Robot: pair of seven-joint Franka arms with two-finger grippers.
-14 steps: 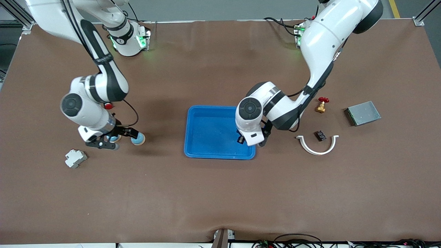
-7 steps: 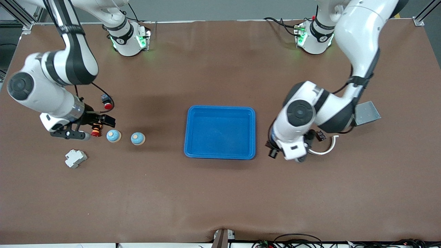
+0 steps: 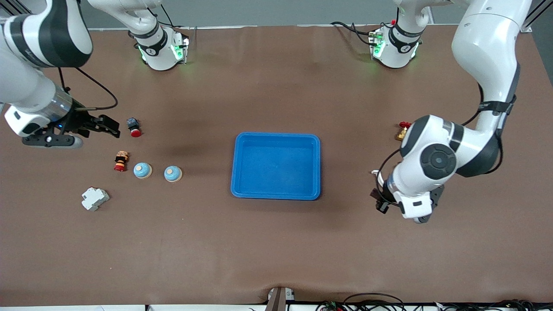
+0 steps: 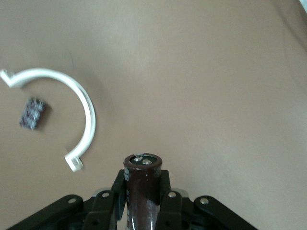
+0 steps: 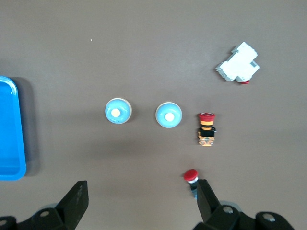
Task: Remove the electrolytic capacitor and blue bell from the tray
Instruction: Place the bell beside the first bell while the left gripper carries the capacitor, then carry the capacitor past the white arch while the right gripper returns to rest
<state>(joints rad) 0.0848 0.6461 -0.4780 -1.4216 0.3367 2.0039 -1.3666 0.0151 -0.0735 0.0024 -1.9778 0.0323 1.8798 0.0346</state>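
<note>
Reading labels: none legible on any part; only a round mark on each arm's base collar, too small to make out.

Left gripper [image 3: 382, 203] sits lower right of the front view, over bare table [image 3: 276, 242] between the blue tray [image 3: 276, 192] and the frame's right edge. Clenched on a dark brown capacitor [image 4: 142, 189]: in the left wrist view the cylinder stands between the two fingers [image 4: 169, 201], its terminal end sticking out past the tips. White half-ring clamp [image 4: 72, 110] and a small black component [image 4: 32, 113] lie on the table at that view's left, apart from each other. Brass valve with red handle [image 3: 403, 131] peeks out just above the arm's elbow in the front view.

Right gripper [image 3: 106, 125] is at the front view's upper left, released, fingers [image 5: 76, 201] wide apart, holding nothing, touching nothing. Red pushbutton [image 3: 134, 127] lies just beside it.

Two blue bells [image 3: 142, 170] [image 3: 173, 173] sit side by side at mid-left, well apart from the tray. Red-yellow-black emergency stop button [image 3: 121, 160] is next to them, white breaker [image 3: 95, 198] lower left of that.

Tray holds nothing.
</note>
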